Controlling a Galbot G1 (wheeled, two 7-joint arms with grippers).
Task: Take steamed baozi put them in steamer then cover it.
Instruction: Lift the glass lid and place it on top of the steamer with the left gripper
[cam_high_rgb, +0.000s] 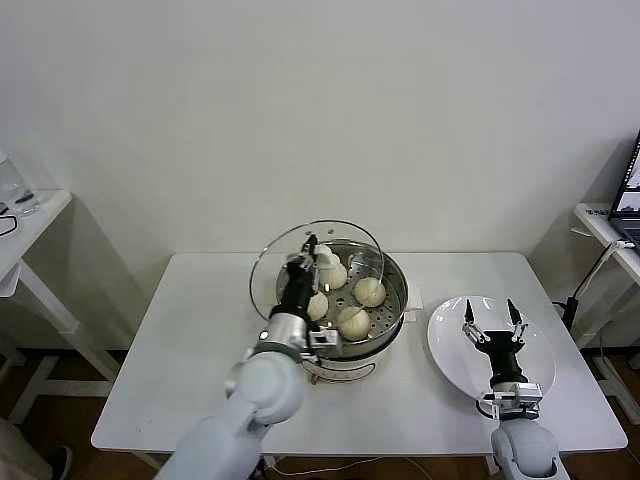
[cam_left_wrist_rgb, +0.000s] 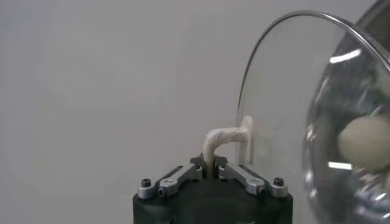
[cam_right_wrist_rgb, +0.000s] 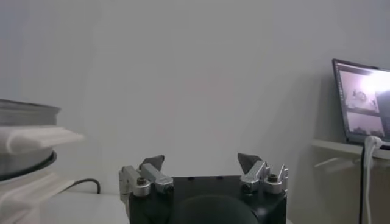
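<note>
left gripper (cam_high_rgb: 310, 250) is clenching the cover (cam_high_rgb: 300, 262) handle, tilted over steamer (cam_high_rgb: 392, 322) w/ baozi (cam_high_rgb: 353, 322) inside; should be levelling, centring. right gripper (cam_high_rgb: 491, 318) is idling released over plate (cam_high_rgb: 450, 362).

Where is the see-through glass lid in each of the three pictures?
Head view: the glass lid stands tilted at the steamer's left rim, its handle held by the left tool.
Left wrist view: lid upright, beside the tool.
Right wrist view: lid not visible.
Shared landmark: the steamer.
</note>
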